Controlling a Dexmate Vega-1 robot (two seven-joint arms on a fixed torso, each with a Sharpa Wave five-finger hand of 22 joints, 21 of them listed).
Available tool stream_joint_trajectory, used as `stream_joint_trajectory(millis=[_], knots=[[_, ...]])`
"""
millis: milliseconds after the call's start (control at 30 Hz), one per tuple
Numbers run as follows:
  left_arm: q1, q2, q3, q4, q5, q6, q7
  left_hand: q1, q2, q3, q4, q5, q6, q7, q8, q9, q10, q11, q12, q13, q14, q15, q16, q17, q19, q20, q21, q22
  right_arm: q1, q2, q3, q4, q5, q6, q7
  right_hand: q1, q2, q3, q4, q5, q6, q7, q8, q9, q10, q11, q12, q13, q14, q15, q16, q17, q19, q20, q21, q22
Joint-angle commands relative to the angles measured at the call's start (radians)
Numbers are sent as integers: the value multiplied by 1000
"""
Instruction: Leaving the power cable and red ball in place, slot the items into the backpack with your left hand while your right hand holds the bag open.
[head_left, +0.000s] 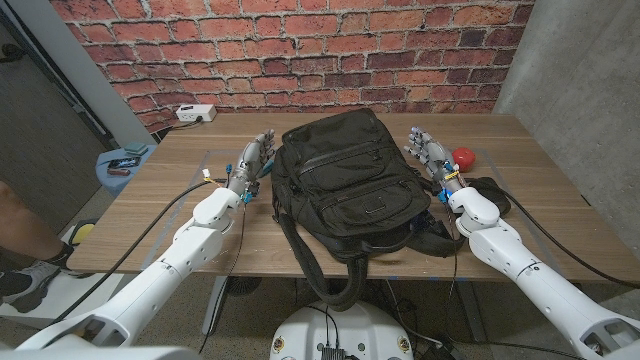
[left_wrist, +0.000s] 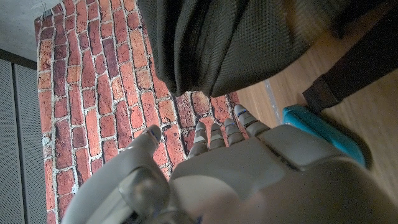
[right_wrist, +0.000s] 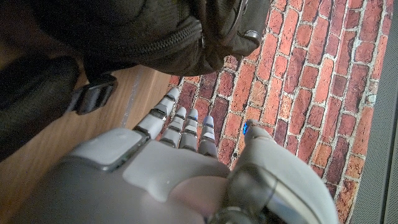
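The left hand (head_left: 254, 160) is held above the bench (head_left: 150, 215) just beside the left flank of the backpack, fingers extended and slightly apart, holding nothing. In the left wrist view the same hand (left_wrist: 217, 168) points toward the brick wall, with the bag's mesh fabric close alongside and a blue flat item (left_wrist: 320, 134) on the wood next to a strap.

The backpack (head_left: 345, 180) lies on its back at the middle of the bench, straps trailing toward the robot and over the near edge. It is black woven fabric with several zip pockets and a mesh panel on the front; the zips appear closed, though the main opening cannot be confirmed. Judged from the sagging surface and folds, the bag is soft, partly empty and light. It will deform under a grip and slide on smooth wood. A likely hold for the right hand is the upper lip of the main zip or its pull tab; fabric pinched elsewhere will probably only bunch.

The right hand (head_left: 428, 152) is held above the bench just beside the right flank of the bag, fingers extended and apart, empty. The right wrist view shows this hand (right_wrist: 186, 155) near a zip line and a strap buckle (right_wrist: 93, 96).

Right of that hand sits the red ball (head_left: 463, 158), with a dark soft item (head_left: 490, 190) close behind the right wrist. The ball will roll if knocked.
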Motion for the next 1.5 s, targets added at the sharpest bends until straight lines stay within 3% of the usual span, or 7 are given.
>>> stream_joint_trajectory(millis=[33,800,1500], knots=[[11,13,-7,-11,-6,2,-8,44,35,9,-2,5,8,-5,-3,4,1,13,0,2,0,11,-2,1,12,1,-4,4,-30,-34,-3,-81,-39,-12,-26,12,0,2,-8,4,-2,2,1,3,-2,3,1,1,4,-17,3,0,3,-35,4,1],[9,11,-11,-11,12,-18,5,45,34,16,-8,4,8,-6,-6,4,2,15,-3,2,0,15,-5,1,12,4,-11,5,-65,-144,-3,-242,-185,-68,-82,33,-6,9,-34,3,-1,4,2,2,0,5,3,-5,4,-17,4,-13,5,-35,5,1],[54,40,-29,-59,11,-20,17,43,32,23,-12,3,8,-8,-7,4,3,12,-5,3,0,14,-6,1,14,4,-19,5,-124,-229,9,-356,-340,-119,-148,47,-7,13,-53,2,7,1,5,2,9,-3,7,-10,11,-23,9,-21,14,-38,8,1]])
